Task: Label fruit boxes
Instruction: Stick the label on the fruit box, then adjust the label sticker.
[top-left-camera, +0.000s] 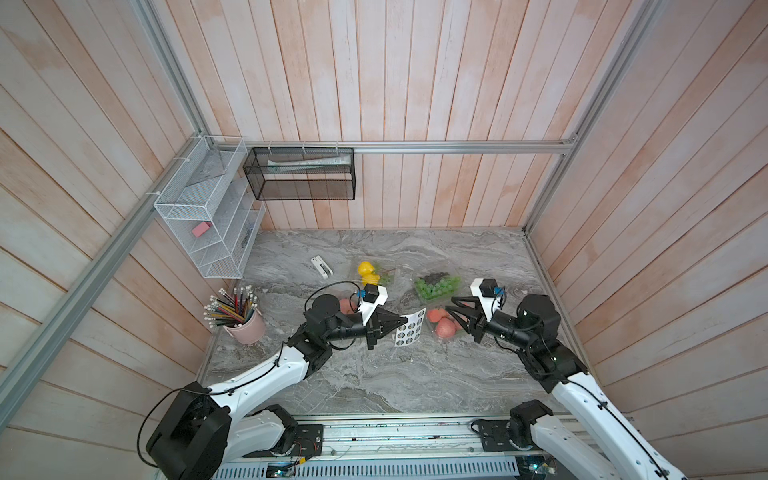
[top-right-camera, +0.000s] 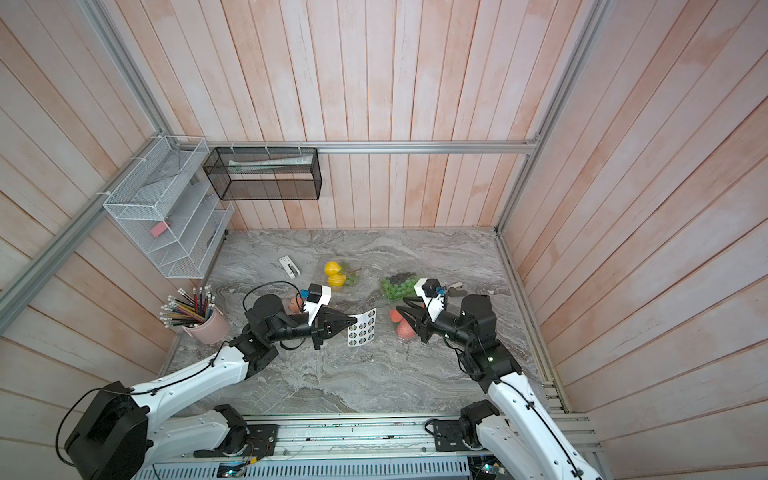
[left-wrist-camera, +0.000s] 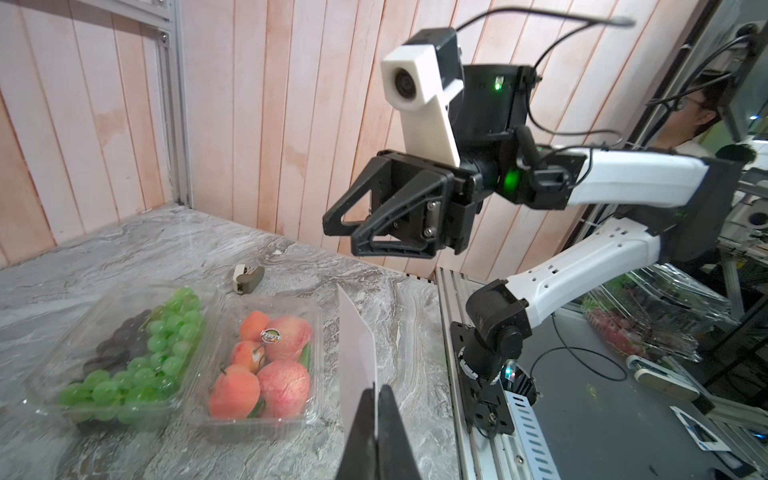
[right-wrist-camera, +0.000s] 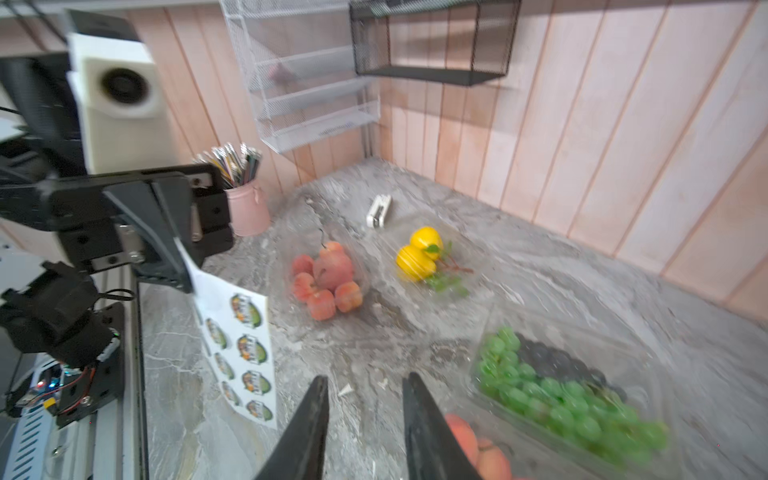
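far left on your marble tabletop (top-left-camera: 374, 382), the pink pencil cup (top-left-camera: 246, 329) stands on its own, and a small white gadget (top-left-camera: 321, 266) lies flat further back. next comes the peach box (right-wrist-camera: 326, 282), a clear clamshell tucked behind your left arm in both top views, so only a slice of it (top-left-camera: 345, 305) shows there. your left gripper (top-left-camera: 405, 320) has its jaws pressed together on the near edge of the sticker sheet (top-left-camera: 411, 331). the left wrist view shows the paper pinched right between the fingertips (left-wrist-camera: 365, 415), and the sheet is lifted and tilted, rows of round stickers facing the right arm (right-wrist-camera: 243, 345). behind it sits the yellow-fruit box (top-left-camera: 368, 274), with green leaves beside the two yellow pieces. move right: the grape box (top-left-camera: 437, 286) holds green grapes with dark ones at the back, and it lies just beside the apple box (left-wrist-camera: 266, 361), lids down on both. the apple box carries one round sticker (left-wrist-camera: 271, 336) on its lid. your right gripper (top-left-camera: 453, 314) hangs above that box with jaws apart and nothing between them, tips pointed toward the sheet (right-wrist-camera: 365, 376).
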